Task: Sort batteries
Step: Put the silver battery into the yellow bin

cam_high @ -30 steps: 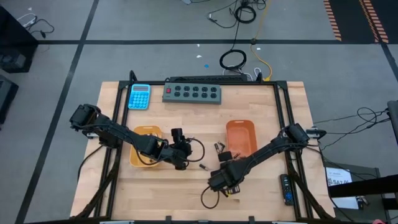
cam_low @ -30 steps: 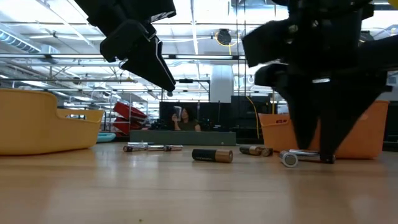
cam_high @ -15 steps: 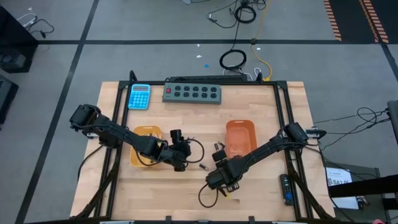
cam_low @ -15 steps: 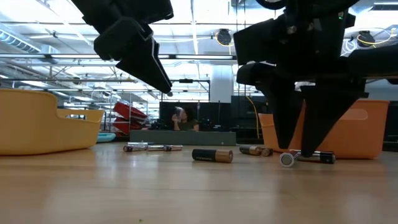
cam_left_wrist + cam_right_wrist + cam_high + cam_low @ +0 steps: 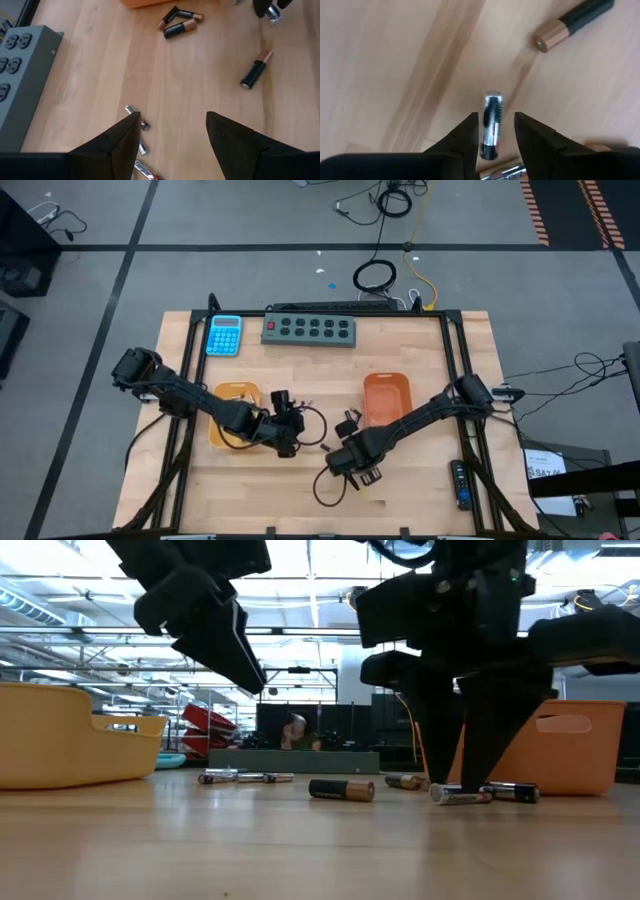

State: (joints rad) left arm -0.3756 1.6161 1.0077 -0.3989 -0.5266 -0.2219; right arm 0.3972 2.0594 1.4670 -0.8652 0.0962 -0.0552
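Observation:
Several batteries lie on their sides on the wooden table between the two trays. My right gripper (image 5: 462,785) (image 5: 496,135) (image 5: 346,454) is open and points straight down, its fingertips at the table on either side of a silvery battery (image 5: 491,125) (image 5: 458,797). A narrow gap shows at each finger. A dark battery with a copper end (image 5: 572,25) (image 5: 341,789) lies close by. My left gripper (image 5: 172,130) (image 5: 255,675) (image 5: 292,423) hangs open above the table near the yellow tray, touching nothing. Below it lie thin silvery batteries (image 5: 136,116) and dark ones (image 5: 255,75) (image 5: 177,22).
A yellow tray (image 5: 235,415) (image 5: 60,735) stands on the left and an orange tray (image 5: 387,400) (image 5: 575,745) on the right. A grey power strip (image 5: 310,330) (image 5: 20,75) and a blue calculator (image 5: 225,335) sit at the far edge. A person sits in the room beyond.
My right gripper has moved toward the table's left edge, staying low, and now stands over the silvery battery, which lies between its fingertips. My left gripper has drifted a little toward the left edge and stayed open.

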